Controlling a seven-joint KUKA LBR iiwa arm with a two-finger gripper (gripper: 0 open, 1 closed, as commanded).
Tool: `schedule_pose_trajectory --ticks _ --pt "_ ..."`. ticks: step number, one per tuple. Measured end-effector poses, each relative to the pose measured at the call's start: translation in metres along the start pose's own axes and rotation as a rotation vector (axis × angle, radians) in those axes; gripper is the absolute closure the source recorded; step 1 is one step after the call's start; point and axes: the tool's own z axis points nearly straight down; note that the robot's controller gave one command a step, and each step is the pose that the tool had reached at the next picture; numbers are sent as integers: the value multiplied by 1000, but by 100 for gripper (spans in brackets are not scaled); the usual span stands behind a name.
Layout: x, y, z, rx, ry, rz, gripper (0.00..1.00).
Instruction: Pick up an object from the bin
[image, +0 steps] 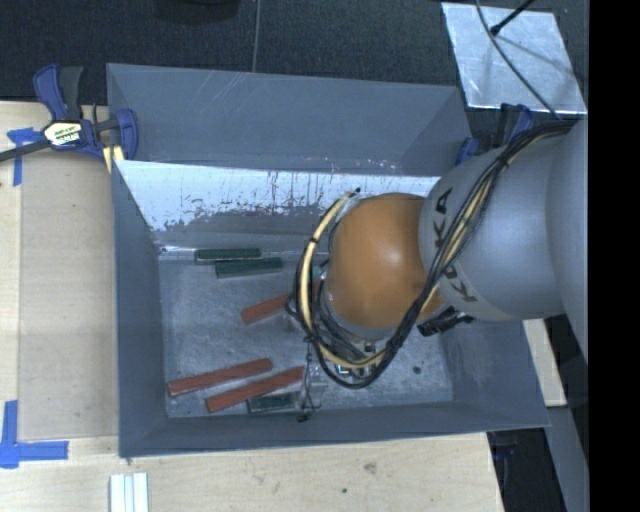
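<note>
My gripper (310, 392) reaches down at the bin's near wall, mostly hidden under the arm's orange cover. Right beside it, on its left, lies a short dark green bar (270, 403) against the near wall. A red-brown stick (256, 390) lies slantwise just above that bar, its right end close to the gripper. A second, longer red-brown stick (220, 377) lies parallel to it, further left. Whether the gripper touches any of them is hidden.
A short red-brown piece (265, 310) lies mid-floor, left of the orange cover. Two dark green bars (240, 262) lie side by side near the far wall. The arm and its cables cover the right half of the bin floor.
</note>
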Motion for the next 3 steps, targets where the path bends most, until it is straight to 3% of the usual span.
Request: schedule_pose_trajectory --ticks 1,2,3 --pt "-10 12 57 -1 -12 -29 0" --pt "-8 13 55 -2 -1 -30 100" --pt "-8 -51 3 3 -14 -52 100"
